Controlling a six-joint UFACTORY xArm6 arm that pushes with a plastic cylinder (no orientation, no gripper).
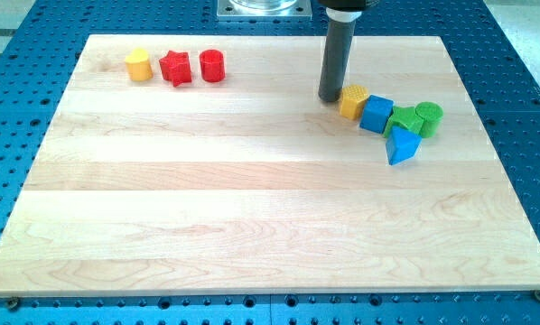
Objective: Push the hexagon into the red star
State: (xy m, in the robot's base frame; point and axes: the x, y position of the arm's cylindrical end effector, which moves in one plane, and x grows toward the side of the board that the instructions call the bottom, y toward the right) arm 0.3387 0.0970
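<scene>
The yellow hexagon [352,101] lies at the view's upper right, at the left end of a cluster of blocks. My tip [330,97] stands just left of it, touching or nearly touching its left side. The red star [175,68] lies at the view's upper left, between a yellow block [139,65] on its left and a red cylinder [212,65] on its right. The star is far to the left of the hexagon and slightly higher in the view.
A blue cube [376,114] touches the hexagon's right side. A green star [404,120] and a green cylinder [428,117] lie further right. A blue triangular block [401,146] sits below them. The wooden board [252,208] rests on a blue perforated table.
</scene>
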